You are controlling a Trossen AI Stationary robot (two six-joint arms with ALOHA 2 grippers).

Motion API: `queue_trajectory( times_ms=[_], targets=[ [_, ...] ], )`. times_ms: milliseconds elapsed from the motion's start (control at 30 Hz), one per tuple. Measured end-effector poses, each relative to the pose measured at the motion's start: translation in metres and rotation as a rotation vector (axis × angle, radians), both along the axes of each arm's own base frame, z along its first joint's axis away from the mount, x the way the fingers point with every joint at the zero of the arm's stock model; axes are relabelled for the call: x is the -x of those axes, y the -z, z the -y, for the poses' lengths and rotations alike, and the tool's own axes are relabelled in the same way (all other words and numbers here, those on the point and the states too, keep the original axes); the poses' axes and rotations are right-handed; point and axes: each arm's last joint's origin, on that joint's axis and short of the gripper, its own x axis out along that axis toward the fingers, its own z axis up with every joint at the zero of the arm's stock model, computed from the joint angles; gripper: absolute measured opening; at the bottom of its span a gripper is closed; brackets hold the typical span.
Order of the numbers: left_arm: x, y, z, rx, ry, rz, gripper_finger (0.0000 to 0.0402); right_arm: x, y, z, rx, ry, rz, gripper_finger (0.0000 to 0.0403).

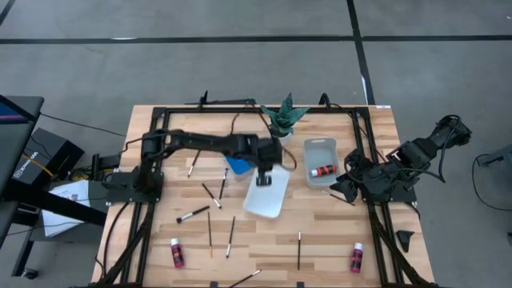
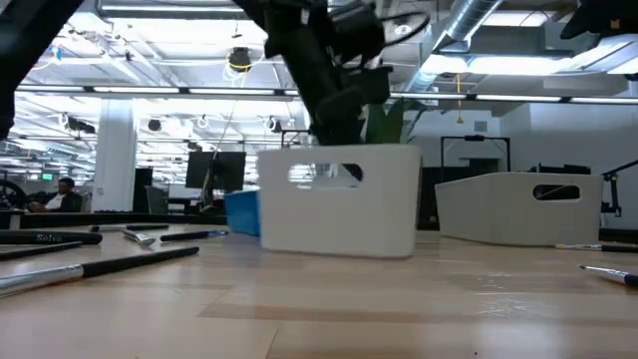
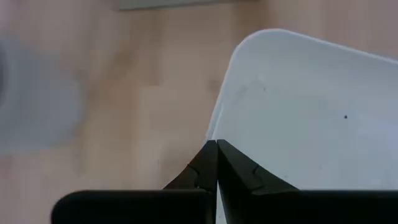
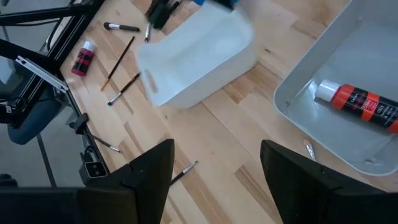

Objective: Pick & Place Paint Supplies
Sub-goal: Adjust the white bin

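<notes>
A white plastic tray [image 1: 268, 196] stands mid-table, seen also in the low view [image 2: 339, 204]. My left gripper [image 1: 264, 170] is shut on its far rim. Several thin paintbrushes [image 1: 192, 214] lie scattered on the wood left of and in front of the tray. One red bottle with a white cap [image 1: 324, 170] lies on its side in the grey tray [image 1: 320, 142]. Two more red bottles [image 1: 177, 252] [image 1: 356, 258] lie near the table's front edge. My right gripper [image 1: 342, 188] waits open beside the grey tray, touching nothing. My left gripper [image 3: 216, 149] pinches the white tray's wall at its rim [image 3: 219, 127], near a rounded corner, one finger inside and one outside. The fingers come from above, pointing down. In the low view the tray stands upright with its base at table level; whether it is lifted I cannot tell.
A blue tray [image 1: 238, 166] sits just left of the white one, under my left arm. A small green potted plant [image 1: 284, 118] stands at the far edge behind the trays. Black frame rails run along the table's sides. Bare wood lies in front of the white tray.
</notes>
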Motion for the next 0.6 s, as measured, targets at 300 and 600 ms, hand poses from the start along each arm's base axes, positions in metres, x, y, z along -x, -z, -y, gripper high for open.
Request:
queue_trajectory(
  times_ms=[300,600],
  targets=[
    [0.005,-0.004,-0.053,0.030,-0.184,0.082,0.0000,0.001,0.001,0.001,-0.013,0.034,-0.009,0.0235],
    [0.010,-0.004,-0.063,0.070,-0.261,0.069,0.0000,0.001,0.001,0.004,-0.016,0.073,-0.014,0.0235]
  ],
)
